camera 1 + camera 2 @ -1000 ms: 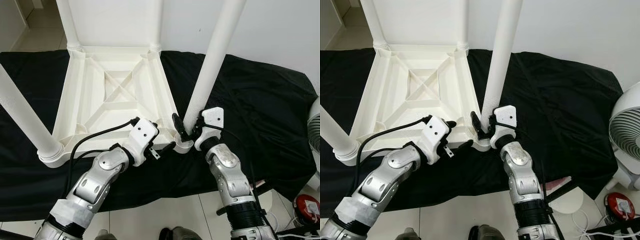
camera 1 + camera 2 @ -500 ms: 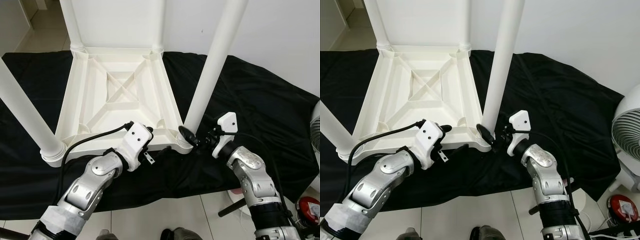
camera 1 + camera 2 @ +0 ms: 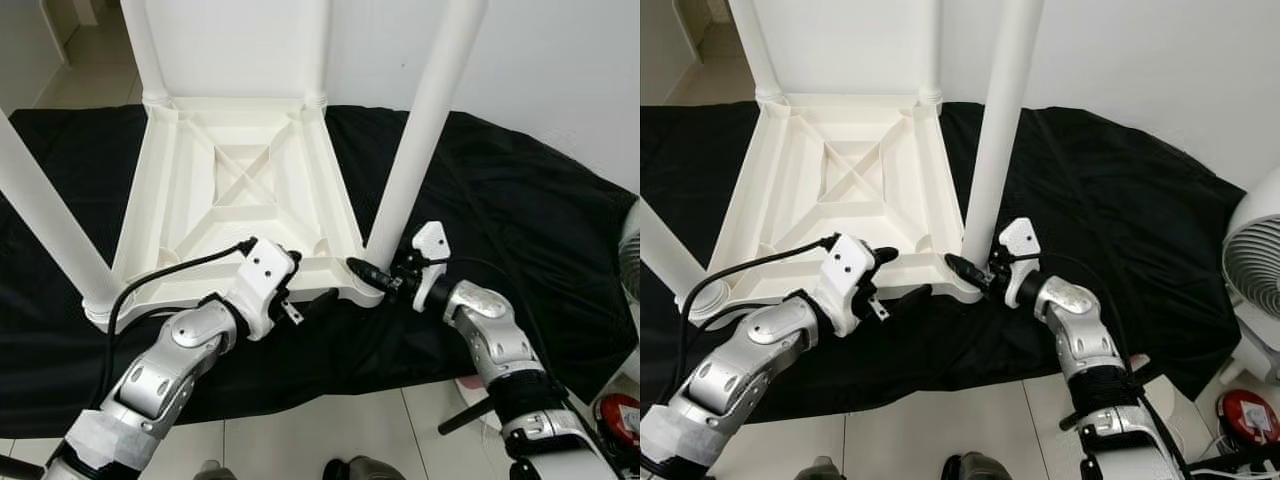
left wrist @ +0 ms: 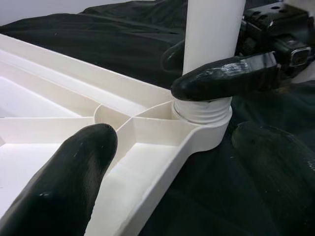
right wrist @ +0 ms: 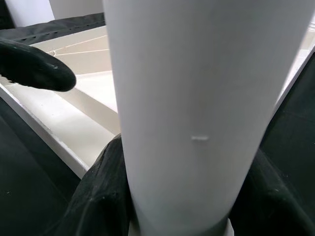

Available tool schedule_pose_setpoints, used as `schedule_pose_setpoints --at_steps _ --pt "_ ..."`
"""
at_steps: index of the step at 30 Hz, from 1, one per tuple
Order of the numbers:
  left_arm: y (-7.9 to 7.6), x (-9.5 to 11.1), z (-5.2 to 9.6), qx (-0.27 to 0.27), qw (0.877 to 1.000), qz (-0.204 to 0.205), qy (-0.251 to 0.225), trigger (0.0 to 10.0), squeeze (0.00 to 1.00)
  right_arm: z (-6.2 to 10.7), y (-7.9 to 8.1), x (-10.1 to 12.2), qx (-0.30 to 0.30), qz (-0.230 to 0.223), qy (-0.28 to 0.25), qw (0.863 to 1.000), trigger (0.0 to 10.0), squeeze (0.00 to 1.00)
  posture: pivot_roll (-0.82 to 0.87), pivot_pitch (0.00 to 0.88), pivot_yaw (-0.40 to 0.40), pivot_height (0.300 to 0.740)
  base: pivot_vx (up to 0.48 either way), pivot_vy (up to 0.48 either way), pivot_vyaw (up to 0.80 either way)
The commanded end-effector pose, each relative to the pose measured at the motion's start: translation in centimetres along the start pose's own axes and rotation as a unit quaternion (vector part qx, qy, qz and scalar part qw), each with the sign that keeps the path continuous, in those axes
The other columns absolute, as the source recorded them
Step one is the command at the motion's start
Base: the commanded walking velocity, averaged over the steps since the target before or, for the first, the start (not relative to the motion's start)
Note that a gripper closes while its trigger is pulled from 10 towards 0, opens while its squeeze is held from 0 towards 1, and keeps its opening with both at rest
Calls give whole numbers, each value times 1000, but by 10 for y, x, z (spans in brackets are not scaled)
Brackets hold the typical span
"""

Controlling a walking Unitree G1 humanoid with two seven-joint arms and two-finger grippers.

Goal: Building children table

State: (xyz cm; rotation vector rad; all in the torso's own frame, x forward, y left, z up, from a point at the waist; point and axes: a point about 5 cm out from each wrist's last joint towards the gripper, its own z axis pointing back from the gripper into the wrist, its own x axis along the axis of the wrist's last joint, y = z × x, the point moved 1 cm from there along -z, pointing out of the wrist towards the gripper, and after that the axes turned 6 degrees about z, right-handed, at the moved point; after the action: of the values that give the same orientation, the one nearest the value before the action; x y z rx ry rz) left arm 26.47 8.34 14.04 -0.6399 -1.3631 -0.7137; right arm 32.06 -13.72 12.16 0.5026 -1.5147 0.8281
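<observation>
- Lying upside down on a black cloth (image 3: pixel 520 230), the white kids' table (image 3: pixel 240 205) shows us its ribbed underside w/ an X-shaped brace; four white legs stand up from the corners.
- We see the right gripper (image 3: pixel 385 283) at the base of the near-right leg (image 3: pixel 415 150), one black finger on each side of the tube, just above the threaded collar where leg meets corner socket.
- From the right wrist cam the leg (image 5: pixel 206 108) sits between the two dark fingers (image 5: pixel 103 196), both pressed against it — fingers closed around the leg.
- The left gripper (image 3: pixel 300 290) is at the table's near edge, just left of that same corner; its fingers are spread apart, one above the rim, one below on the cloth side, gripping nothing that we can make out.
- Left wrist cam: one black fingertip (image 4: pixel 64 172) hovers over the inner ribs of the frame, while a finger of the right gripper (image 4: pixel 221 78) lies across the leg's collar (image 4: pixel 204 110).
- A black cable (image 3: pixel 170 275) runs from the left wrist over the table's near rail.
- Near-left leg (image 3: pixel 50 220) leans toward us at the left; two far legs rise at the back by the white wall.
- Cloth is spread on a work table above pale floor tiles (image 3: pixel 330 440); part of a white fan (image 3: pixel 1255 270) at far right, a small red object (image 3: pixel 1248 415) beneath it.
</observation>
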Motion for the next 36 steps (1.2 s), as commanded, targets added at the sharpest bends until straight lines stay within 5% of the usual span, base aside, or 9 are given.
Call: schedule_pose_setpoints --at_steps 1,5,6,12,17,19,27,35,36 --pt "-11 1 4 -97 995 -1 13 10000 0 -1 3 -9 5 -3 20 1000 0 0 101 0 -47 740 0 0 0" --pt "-12 1 4 -96 995 1 13 10000 0 0 5 -13 2 -5 25 1000 0 0 102 0 -48 740 0 0 0" --pt "-12 1 4 -95 995 2 12 10000 0 -2 5 -11 -8 -12 23 1000 10000 0 96 0 -49 740 0 0 0" --pt "-11 1 3 -92 996 4 13 10000 0 -11 -1 -9 -104 -4 37 994 10000 0 90 0 -51 740 0 0 0" --pt "-9 1 0 -84 996 4 12 10000 0 -20 10 -10 -140 -20 48 989 10000 0 83 0 -51 740 0 0 0" --pt "-9 2 -2 -81 997 6 9 10000 0 -30 21 -11 -206 -22 63 976 10000 0 80 0 -51 740 0 0 0" --pt "-8 5 -4 -81 997 5 5 10000 0 -43 29 -7 -316 -60 73 944 10000 0 76 0 -48 740 0 0 0" --pt "-7 6 -5 -79 997 5 2 10000 0 -44 30 -3 -303 -65 60 949 10000 0 77 0 -52 740 0 0 0" --pt "-7 5 -6 -79 997 6 2 10000 0 -43 29 -1 -307 -66 57 948 10000 1000 80 0 -57 740 0 0 0"
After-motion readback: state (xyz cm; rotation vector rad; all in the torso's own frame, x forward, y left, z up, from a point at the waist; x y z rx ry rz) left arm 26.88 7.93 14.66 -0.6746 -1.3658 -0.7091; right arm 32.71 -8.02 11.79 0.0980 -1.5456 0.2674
